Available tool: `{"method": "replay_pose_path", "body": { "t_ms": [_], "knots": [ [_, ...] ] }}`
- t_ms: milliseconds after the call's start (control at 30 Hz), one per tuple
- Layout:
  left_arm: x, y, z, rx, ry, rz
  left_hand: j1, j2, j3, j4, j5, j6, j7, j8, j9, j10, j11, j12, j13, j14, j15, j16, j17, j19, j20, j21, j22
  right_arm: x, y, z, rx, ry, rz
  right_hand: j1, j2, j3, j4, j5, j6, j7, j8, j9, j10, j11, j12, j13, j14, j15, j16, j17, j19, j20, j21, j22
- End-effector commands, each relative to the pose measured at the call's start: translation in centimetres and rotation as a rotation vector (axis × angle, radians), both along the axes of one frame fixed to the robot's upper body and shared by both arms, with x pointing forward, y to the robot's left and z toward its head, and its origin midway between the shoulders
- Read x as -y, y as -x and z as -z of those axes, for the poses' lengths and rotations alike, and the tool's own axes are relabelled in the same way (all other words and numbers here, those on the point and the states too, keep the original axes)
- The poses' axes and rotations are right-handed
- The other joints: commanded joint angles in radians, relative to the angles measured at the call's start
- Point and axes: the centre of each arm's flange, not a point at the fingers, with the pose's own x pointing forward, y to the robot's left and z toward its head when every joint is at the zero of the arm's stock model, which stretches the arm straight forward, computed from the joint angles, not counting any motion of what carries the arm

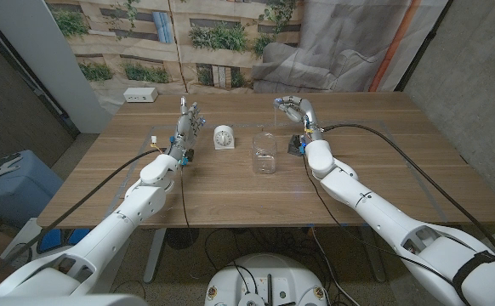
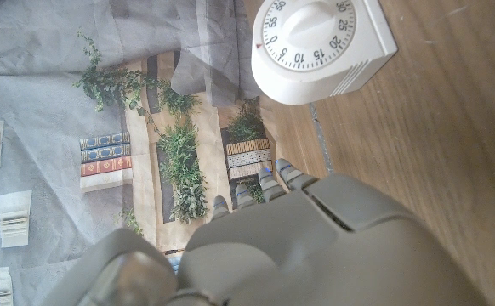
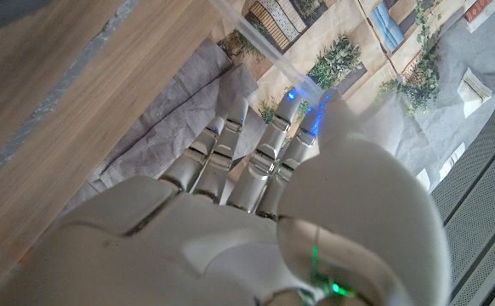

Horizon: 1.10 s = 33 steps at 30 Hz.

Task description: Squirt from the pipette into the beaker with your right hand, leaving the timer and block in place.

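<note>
Right hand (image 1: 292,108) | raised slightly right of beaker (image 1: 264,154), pinching pipette (image 3: 260,44) | left hand (image 1: 190,121) idle, fingers apart, beside timer (image 1: 223,137) | step: carry | next: tip over beaker, squeeze.

Readable text is found only on the white square plastic kitchen timer (image 2: 320,47) with its round dial: minute numerals 0, 5, 10, 15, 20, 25, 30 and 55 are made out around the dial rim in the left wrist view. In the head view the timer (image 1: 223,136) is too small to be read.
</note>
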Motion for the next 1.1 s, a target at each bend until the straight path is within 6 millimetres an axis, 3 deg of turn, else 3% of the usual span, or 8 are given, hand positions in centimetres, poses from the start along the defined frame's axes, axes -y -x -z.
{"method": "replay_pose_path", "body": {
  "t_ms": [33,667,1100],
  "knots": [
    [0.00,0.00,-0.01,0.000,0.000,0.000,-0.001,0.044,-0.006,-0.002,0.006,-0.005,-0.006,0.006,0.002,-0.002,-0.003,0.005,0.005,-0.009,-0.116,0.006,0.001,-0.005,-0.092,0.005,0.002,0.26,0.03,-0.21,-0.004,-0.001,0.016,0.011,0.001,0.009,-0.003,0.004,0.021,0.002,0.010,0.002,0.019,0.002,0.009,0.004,0.016,-0.151,0.006,0.004,0.012,0.001,0.009,0.004],
    [0.02,-0.01,-0.01,0.000,0.000,0.000,-0.001,0.044,-0.006,-0.002,0.006,-0.005,-0.006,0.006,0.002,-0.004,-0.003,0.004,0.005,-0.009,-0.117,0.006,0.001,-0.004,-0.092,0.006,0.002,0.54,0.13,0.00,-0.020,-0.024,0.028,0.059,0.004,0.026,-0.012,0.006,0.069,0.006,0.025,-0.004,0.076,0.000,0.024,0.001,0.048,-0.163,0.015,0.007,0.027,-0.007,0.010,0.003],
    [0.02,-0.01,0.00,0.000,0.000,0.000,-0.001,0.044,-0.006,-0.002,0.006,-0.005,-0.006,0.006,0.002,-0.003,-0.003,0.004,0.005,-0.010,-0.117,0.006,0.001,-0.005,-0.092,0.005,0.002,0.76,0.13,0.30,-0.014,-0.051,0.044,0.103,-0.007,0.032,-0.016,-0.003,0.103,0.007,0.029,-0.011,0.111,0.000,0.027,-0.007,0.073,-0.169,0.026,0.013,0.031,-0.028,0.007,0.003]
  ]
}}
